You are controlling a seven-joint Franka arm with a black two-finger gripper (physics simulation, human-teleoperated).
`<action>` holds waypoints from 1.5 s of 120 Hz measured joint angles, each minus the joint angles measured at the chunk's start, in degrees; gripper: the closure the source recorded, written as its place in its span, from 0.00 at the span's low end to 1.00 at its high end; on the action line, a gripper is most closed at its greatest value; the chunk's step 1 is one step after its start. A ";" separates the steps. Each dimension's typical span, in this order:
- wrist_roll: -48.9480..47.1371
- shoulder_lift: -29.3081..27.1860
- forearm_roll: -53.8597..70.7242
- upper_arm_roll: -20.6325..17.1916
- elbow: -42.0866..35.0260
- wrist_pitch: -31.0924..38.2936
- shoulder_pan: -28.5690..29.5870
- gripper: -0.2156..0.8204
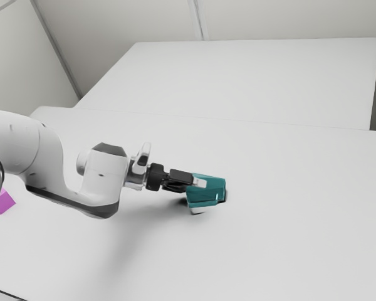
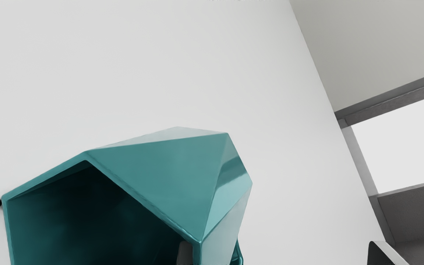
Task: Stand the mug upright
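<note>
The robot arm [image 1: 100,172] is reaching in from the exterior view's left, low over the white table [image 1: 269,244], and its gripper [image 1: 192,182] is meeting the teal mug [image 1: 208,191]. The mug isn't standing upright; it's lying over sideways, its open mouth facing the gripper and its base pointing toward the exterior view's right. I can't tell whether it's resting fully on the table.

The fingers are standing wide open, straddling the mug's wall: one finger [image 2: 185,254] is poking into the mouth, right by the rim, while the other finger [image 2: 379,254] is hanging outside, well apart from the wall. They aren't pinching anything. A bit of the handle [image 2: 238,254] is peeking out from the mug's outer side, between the two fingers.

Over at the exterior view's left, a purple block [image 1: 4,202] is sitting near the arm.
</note>
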 joint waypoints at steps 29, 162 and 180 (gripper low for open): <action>0.22 0.01 -0.46 -0.06 0.00 0.00 -0.12 0.67; -8.56 -7.99 34.21 0.43 8.80 2.54 1.03 0.97; -15.55 -8.50 50.67 0.19 10.28 2.03 1.84 0.97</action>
